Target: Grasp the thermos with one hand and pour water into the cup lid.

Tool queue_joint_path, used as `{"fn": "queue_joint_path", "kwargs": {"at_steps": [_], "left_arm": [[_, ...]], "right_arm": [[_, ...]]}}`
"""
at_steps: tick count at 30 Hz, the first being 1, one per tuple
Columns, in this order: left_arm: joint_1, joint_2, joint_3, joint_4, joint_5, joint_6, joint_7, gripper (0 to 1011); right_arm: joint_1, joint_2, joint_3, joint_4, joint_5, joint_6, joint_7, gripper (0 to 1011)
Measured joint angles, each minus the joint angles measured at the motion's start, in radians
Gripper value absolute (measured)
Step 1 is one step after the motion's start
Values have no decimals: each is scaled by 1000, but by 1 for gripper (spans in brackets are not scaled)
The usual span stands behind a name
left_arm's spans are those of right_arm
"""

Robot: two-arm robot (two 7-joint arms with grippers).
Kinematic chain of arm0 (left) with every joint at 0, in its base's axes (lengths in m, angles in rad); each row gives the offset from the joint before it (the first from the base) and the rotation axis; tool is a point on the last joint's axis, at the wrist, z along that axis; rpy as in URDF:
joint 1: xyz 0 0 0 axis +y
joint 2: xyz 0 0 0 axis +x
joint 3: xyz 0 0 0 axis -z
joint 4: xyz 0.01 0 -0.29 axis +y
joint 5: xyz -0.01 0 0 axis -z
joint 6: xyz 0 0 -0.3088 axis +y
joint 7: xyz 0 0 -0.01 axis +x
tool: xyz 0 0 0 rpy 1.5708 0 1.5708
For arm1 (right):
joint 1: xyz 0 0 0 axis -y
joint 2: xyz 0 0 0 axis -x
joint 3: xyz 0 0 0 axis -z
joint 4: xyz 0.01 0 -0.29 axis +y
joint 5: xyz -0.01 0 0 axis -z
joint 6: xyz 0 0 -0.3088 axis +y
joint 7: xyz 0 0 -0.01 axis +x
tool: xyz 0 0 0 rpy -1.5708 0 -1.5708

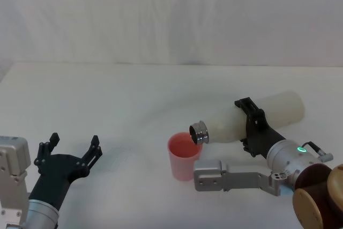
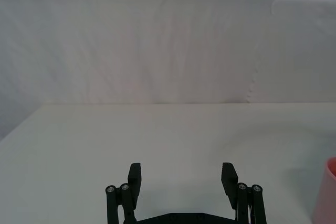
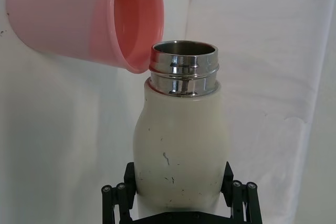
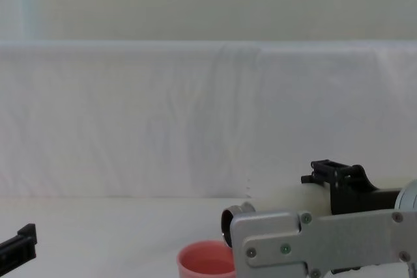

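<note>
The right hand (image 1: 252, 127) clamps the thermos (image 1: 252, 119) around its body, tipped nearly flat, its steel neck over the rim of the cup lid (image 1: 184, 155) standing on the white bench (image 1: 107, 95). The left hand (image 1: 69, 151) hovers near left, fingers spread, empty.

Lab-like: white-draped table (image 1: 134, 89), backdrop (image 1: 171, 14)

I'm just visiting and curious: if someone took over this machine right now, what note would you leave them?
Right hand: shut on the thermos, tipped nearly level, steel neck over the cup lid's rim.
Left hand: open, idle near the table's left front.
Done: thermos grasped and tilted.
Left: no water visible in the cup lid yet; finish pouring, then right the thermos.
</note>
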Motion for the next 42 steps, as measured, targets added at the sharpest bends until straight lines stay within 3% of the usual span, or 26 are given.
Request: {"fn": "queue_joint_path", "kwargs": {"at_steps": [42], "left_arm": [[0,0,0,0,0,0,0,1001]], "right_arm": [[12,7,-13,-13,-33,-1,17,957]]}}
